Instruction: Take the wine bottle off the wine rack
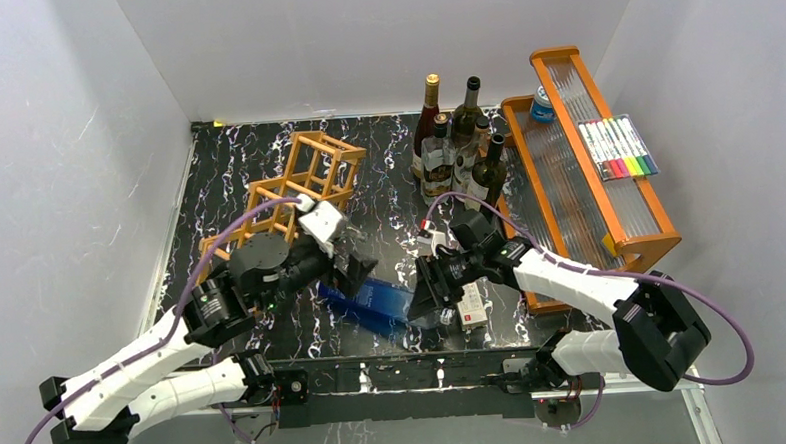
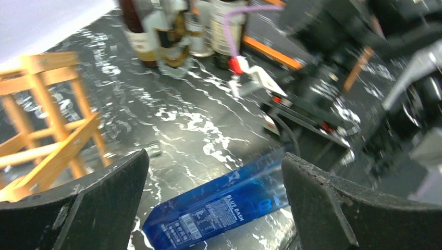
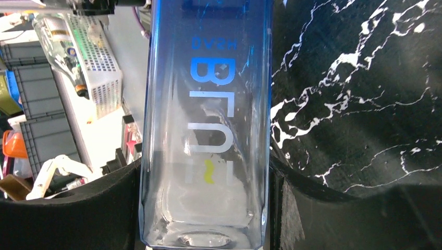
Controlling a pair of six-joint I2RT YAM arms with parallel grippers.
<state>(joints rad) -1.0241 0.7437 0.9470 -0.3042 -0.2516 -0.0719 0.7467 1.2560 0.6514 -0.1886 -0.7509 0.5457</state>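
Note:
The wine bottle [image 1: 377,301], square, blue and clear with a "BLUE DASH" label, lies slanted low over the black marbled table in front of the arms, clear of the wine rack. My right gripper [image 1: 427,296] is shut on its right end; in the right wrist view both pads press the sides of the wine bottle [image 3: 206,104] inside the right gripper [image 3: 206,172]. My left gripper [image 1: 356,269] hangs open high above the bottle's left part. In the left wrist view the left gripper [image 2: 213,159] is spread wide over the wine bottle [image 2: 219,208] without touching it. The wooden lattice wine rack [image 1: 302,181] stands behind, seen as the wine rack [image 2: 47,120] at the left.
Several upright bottles [image 1: 461,144] stand at the back centre. An orange-brown tiered tray [image 1: 587,163] at the right holds coloured markers [image 1: 618,147] and a can [image 1: 541,103]. A small white box [image 1: 471,306] lies by the right gripper.

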